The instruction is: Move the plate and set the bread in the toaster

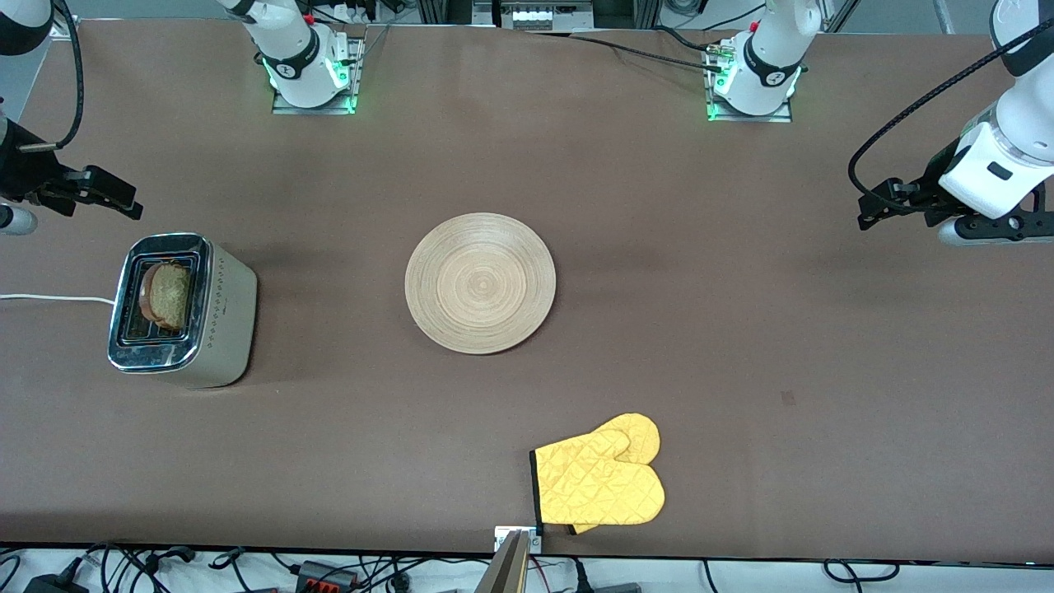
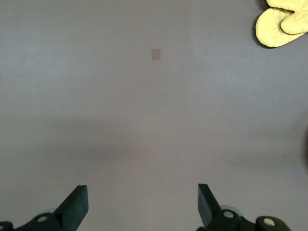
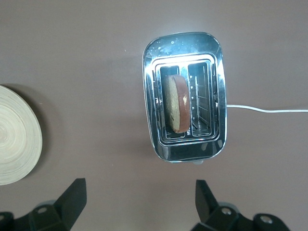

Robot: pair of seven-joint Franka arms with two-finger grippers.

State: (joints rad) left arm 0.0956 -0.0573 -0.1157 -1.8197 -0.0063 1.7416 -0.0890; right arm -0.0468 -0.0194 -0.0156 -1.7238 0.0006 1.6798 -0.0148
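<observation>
Both grippers, left and right, are held spread and empty; the bread is seated in the toaster, the plate left mid-table.

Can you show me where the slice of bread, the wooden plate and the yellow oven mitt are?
bread (image 1: 167,294): front view, on the slice's flat face, standing in a toaster slot.
plate (image 1: 480,282): front view, middle of its ringed surface.
oven mitt (image 1: 599,483): front view, on the quilted palm.
</observation>
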